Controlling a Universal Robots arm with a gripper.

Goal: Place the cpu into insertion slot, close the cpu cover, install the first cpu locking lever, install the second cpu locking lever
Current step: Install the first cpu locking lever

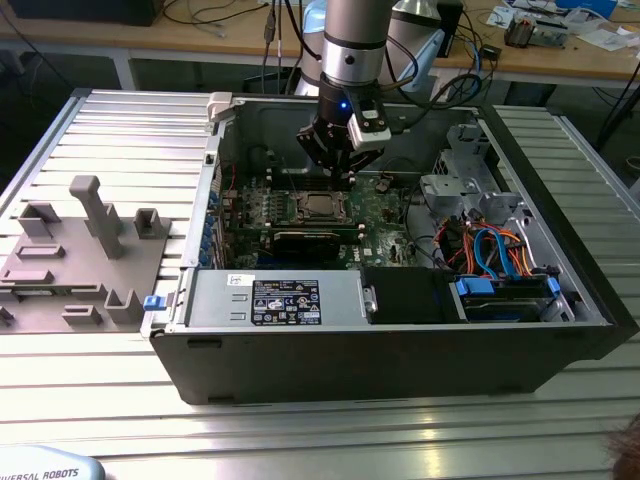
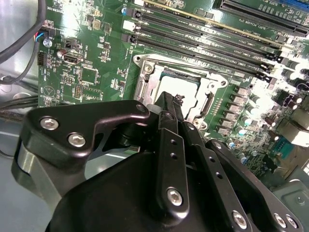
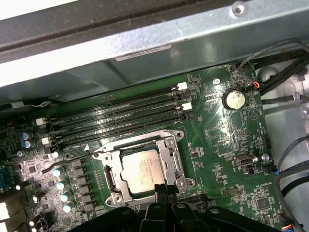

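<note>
silver square cpu in metal-rimmed insertion slot, black gripper just beside

My hand is matt black (shiny screw heads); the cpu is dull grey metal, the cpu cover brighter.

arm: upright, reaching down | gripper: pointing down | fingers: pressed together
</note>
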